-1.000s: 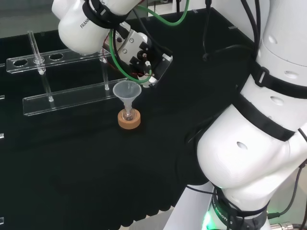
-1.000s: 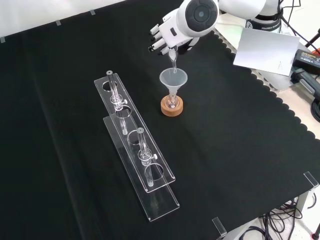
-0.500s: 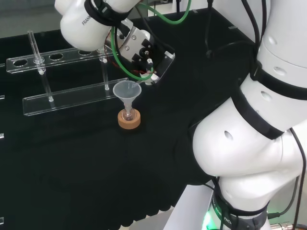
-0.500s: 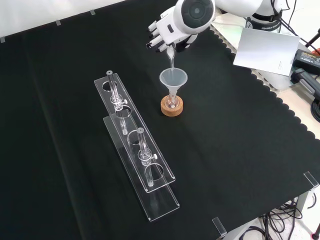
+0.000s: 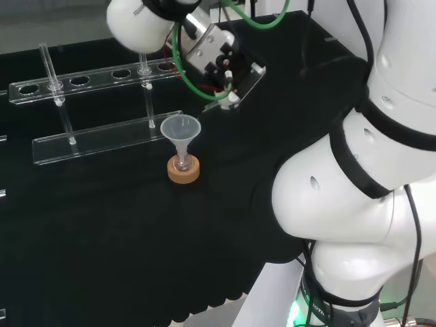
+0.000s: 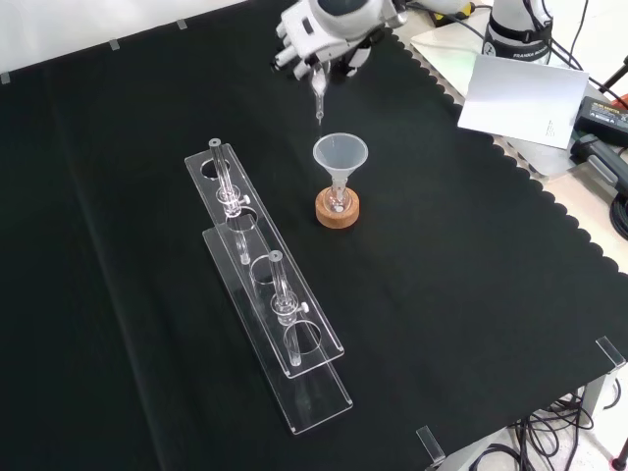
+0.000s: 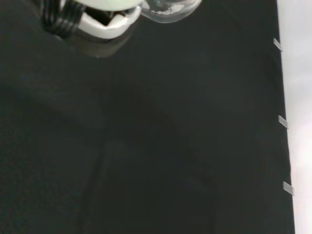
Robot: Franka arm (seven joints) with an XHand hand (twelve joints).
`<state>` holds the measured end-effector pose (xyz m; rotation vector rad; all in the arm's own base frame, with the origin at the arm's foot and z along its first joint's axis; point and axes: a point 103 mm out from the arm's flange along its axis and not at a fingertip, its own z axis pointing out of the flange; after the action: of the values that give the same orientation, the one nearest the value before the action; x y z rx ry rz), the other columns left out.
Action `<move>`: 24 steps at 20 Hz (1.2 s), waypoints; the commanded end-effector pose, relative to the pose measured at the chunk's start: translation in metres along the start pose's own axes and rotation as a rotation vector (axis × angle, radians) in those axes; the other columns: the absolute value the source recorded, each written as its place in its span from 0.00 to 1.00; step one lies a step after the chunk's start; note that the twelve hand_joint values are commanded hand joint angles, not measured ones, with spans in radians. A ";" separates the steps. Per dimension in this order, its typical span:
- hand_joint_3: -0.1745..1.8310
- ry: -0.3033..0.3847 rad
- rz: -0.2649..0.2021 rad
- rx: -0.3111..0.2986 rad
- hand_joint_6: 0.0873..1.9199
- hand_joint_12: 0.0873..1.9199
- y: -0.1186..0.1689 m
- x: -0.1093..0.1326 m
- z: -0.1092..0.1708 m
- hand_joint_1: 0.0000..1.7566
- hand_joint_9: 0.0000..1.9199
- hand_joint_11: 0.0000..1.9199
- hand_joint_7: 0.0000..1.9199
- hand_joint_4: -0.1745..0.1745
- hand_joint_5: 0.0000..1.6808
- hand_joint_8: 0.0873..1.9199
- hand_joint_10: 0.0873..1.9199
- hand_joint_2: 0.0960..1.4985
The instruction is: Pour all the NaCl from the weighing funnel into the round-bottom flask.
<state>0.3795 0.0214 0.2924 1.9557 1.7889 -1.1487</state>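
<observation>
Front view: the hand [image 6: 316, 37] sits up at the top edge, fingers curled round the weighing funnel [image 6: 319, 98] — its thin clear stem hangs straight down, tip above and a bit left of the plastic funnel [image 6: 340, 157], not touching it. That funnel stands in the neck of the round-bottom flask [image 6: 338, 203], and the flask sits in a cork ring [image 6: 338, 210] on the black tabletop [image 6: 471, 275].

Head view: hand [image 5: 216, 58] is up and to the right of the funnel [image 5: 180, 131], well clear of its rim; green cables loop around the wrist. Flask [image 5: 181, 164] and cork ring [image 5: 184, 171] sit just in front of the clear acrylic rack [image 5: 102, 136].

Wrist view: a blurred white part of the hand [image 7: 102, 22] w/ a clear glass bulb beside it (the wide end of the weighing funnel [image 7: 168, 9], white specks clinging inside) — plain black cloth beyond.

Rack in front view [image 6: 265, 285] lies left of the flask, near but apart, w/ two upright glass rods in it. Can't tell how much salt is in the flask.
</observation>
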 end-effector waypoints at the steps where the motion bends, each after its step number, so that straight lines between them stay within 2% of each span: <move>1: 0.32 -0.120 -0.095 -0.091 0.22 0.48 -0.012 0.050 -0.019 0.64 0.55 0.50 0.27 1.00 0.79 0.34 0.11 0.46; 4: 0.32 -0.101 -0.094 -0.104 0.22 0.48 -0.013 0.051 -0.022 0.64 0.55 0.50 0.27 1.00 0.79 0.34 0.11 0.46; 10: 0.32 0.176 -0.082 -0.134 0.22 0.48 -0.016 0.042 -0.022 0.64 0.55 0.50 0.27 1.00 0.79 0.34 0.11 0.46; 13: 0.32 0.241 -0.074 -0.149 0.22 0.48 -0.015 0.036 -0.021 0.64 0.55 0.50 0.27 1.00 0.79 0.34 0.11 0.46; 17: 0.32 0.263 -0.069 -0.147 0.22 0.48 -0.013 0.031 -0.018 0.64 0.55 0.50 0.27 1.00 0.79 0.34 0.11 0.46; 24: 0.31 0.251 -0.075 -0.137 0.22 0.48 -0.012 0.032 -0.017 0.64 0.55 0.51 0.27 1.00 0.79 0.34 0.10 0.46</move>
<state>0.3737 0.0535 0.2869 2.0419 1.9868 -0.8398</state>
